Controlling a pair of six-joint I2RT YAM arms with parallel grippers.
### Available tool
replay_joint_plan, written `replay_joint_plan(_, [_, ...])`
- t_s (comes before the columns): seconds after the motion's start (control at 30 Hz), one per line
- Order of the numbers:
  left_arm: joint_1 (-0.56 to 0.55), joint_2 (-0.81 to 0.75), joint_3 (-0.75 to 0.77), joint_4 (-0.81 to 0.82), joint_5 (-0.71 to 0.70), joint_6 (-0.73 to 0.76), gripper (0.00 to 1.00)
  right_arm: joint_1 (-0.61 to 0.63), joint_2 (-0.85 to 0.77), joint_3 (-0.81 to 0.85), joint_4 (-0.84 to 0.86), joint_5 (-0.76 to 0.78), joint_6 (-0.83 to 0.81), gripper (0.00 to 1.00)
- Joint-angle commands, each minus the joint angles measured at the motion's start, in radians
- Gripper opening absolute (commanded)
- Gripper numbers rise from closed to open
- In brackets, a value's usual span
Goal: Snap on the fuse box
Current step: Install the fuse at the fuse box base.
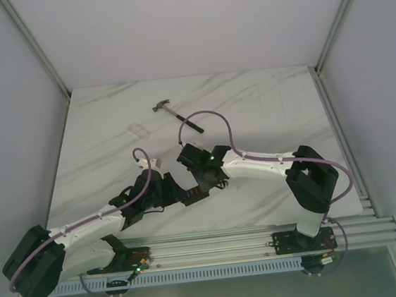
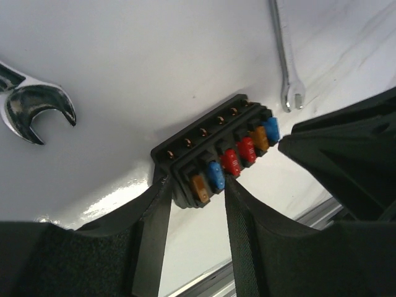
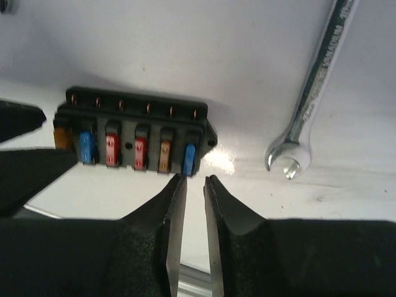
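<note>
Okay, fuse box (image 2: 213, 154) sits on the white bench (image 2: 154, 62), coloured fuses facing the wrist cameras. Left jaws are open at its near short end, one finger on each side, and the box runs toward 1 o'clock from them. Right jaws stand slightly apart, holding nothing, with the box's blue-fuse end just beyond their tips at 11 o'clock. Silver wrench (image 3: 309, 105) lies at 2 o'clock, apart from the box.
</note>
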Motion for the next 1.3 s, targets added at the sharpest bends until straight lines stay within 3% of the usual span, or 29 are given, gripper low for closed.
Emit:
replay_joint_plan(0.0, [-0.003, -0.068, 0.029, -0.015, -0.039, 0.03, 0.51, 0.026, -0.125, -0.059, 0.031, 0.032, -0.032, 0.27])
replay_joint_plan(0.23, [0.01, -0.156, 0.079, -0.107, -0.145, 0.106, 0.64, 0.066, -0.222, -0.224, 0.185, -0.045, 0.006, 0.27])
replay_joint_plan(0.63, [0.152, -0.235, 0.117, -0.22, -0.255, 0.2, 0.86, 0.092, -0.114, -0.33, 0.42, -0.04, 0.042, 0.25])
replay_joint_plan(1.0, [0.318, -0.167, 0.175, -0.237, -0.24, 0.27, 0.9, 0.002, 0.033, -0.215, 0.464, 0.056, -0.143, 0.32])
replay_joint_plan(1.27, [0.386, -0.05, 0.242, -0.215, -0.256, 0.31, 0.91, -0.1, 0.021, -0.234, 0.538, 0.025, -0.276, 0.4])
